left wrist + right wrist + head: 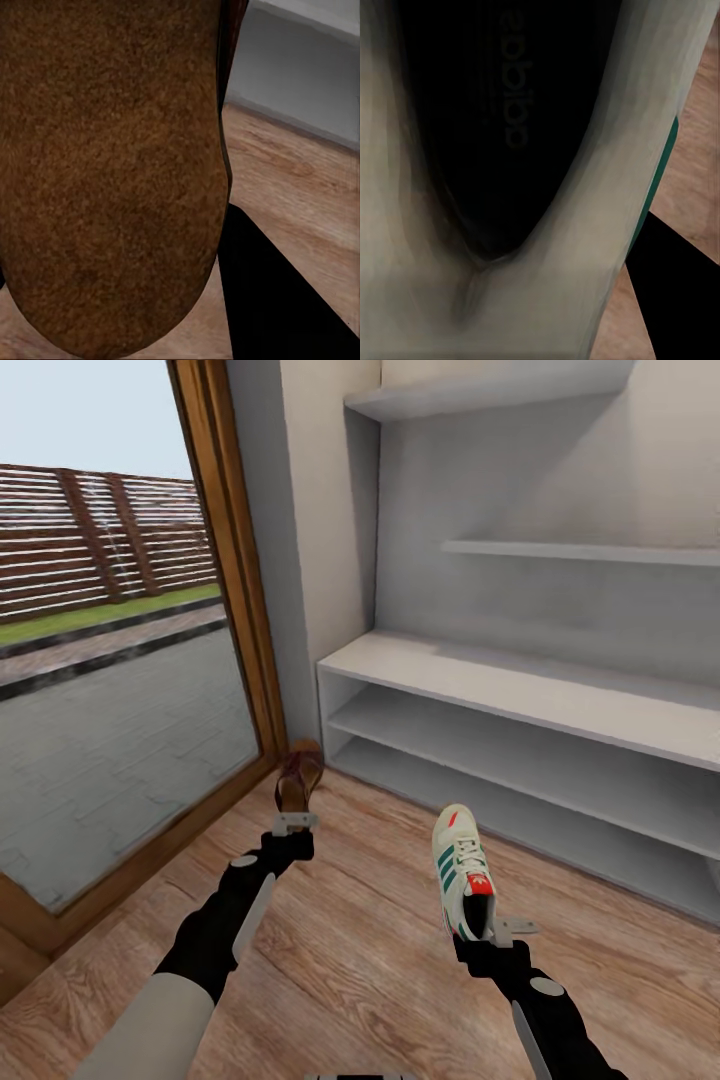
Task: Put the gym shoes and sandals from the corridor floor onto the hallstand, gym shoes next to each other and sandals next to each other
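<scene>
My left gripper (295, 823) is shut on a dark brown sandal (298, 777), held above the corridor floor (350, 930) near the glass door. Up close in the left wrist view, the sandal's brown sole (112, 172) is all but touching the lens. My right gripper (497, 932) is shut on the heel of a white gym shoe (462, 870) with green stripes, its toe pointing toward the hallstand (520, 695). The shoe's dark inside (502, 112) fills the right wrist view. The light-grey hallstand stands ahead at right, its top and both shelf rows bare.
A large glass door with a wooden frame (235, 590) runs along the left. Grey wall shelves (580, 550) step up above the hallstand. Open plank floor lies between my arms and the rack.
</scene>
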You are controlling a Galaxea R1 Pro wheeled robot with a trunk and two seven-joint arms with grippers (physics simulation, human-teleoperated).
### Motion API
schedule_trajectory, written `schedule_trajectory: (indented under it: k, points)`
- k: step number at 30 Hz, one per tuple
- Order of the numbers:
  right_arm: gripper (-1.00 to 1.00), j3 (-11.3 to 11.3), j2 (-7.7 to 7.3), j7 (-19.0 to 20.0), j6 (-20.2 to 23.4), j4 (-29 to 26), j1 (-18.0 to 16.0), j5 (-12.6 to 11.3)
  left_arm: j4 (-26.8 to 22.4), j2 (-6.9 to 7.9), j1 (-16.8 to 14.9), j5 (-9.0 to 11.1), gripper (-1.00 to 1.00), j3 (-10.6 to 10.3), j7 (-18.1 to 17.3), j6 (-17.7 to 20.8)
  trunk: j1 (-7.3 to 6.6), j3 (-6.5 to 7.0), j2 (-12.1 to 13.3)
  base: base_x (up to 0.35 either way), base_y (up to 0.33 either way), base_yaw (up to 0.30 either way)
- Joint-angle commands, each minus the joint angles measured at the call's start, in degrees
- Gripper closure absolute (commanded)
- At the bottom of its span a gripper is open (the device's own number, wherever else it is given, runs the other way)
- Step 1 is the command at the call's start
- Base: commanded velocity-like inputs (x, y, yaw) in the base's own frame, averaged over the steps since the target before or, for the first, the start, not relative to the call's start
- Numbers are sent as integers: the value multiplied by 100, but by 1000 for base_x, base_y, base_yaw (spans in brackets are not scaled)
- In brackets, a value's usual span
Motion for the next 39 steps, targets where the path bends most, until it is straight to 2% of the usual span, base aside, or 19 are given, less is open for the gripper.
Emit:
schedule_trajectory:
  k: [1, 7, 11, 17, 25, 31, 39]
  points:
    - [100, 0, 1, -5, 32, -8, -2, 1, 44, 0, -2, 30, 100, 0, -3, 29, -1, -4, -2, 27, 15, -35]
    - [100, 0, 1, -5, 32, -11, -2, 20, 160, 2, -2, 25, 100, 0, -3, 12, -1, -3, -2, 9, 5, -12]
    - [100, -17, 1, -5, 32, -9, -2, 4, 438, 16, -2, 12, 100, 14, -3, 6, -1, -3, -2, 1, 0, -1]
    - [100, -37, -5, -10, 32, -14, -2, 1, 477, 18, -4, 13, 100, 9, 4, 5, -1, -3, -2, 0, 0, -8]
    - [100, -35, -7, -7, 35, -11, -2, 1, 482, 16, -2, 15, 100, 10, 1, 6, -1, -3, -2, 3, 15, -261]
    - [100, -35, -8, -17, 34, -11, -2, 4, 486, 13, -2, 15, 100, 9, -2, 6, -1, -3, -2, 99, 195, -243]
    - [100, -35, -8, -10, 40, -3, -2, 7, 487, 18, -4, 15, 100, 9, -2, 6, -1, -3, -2, 138, 272, -46]
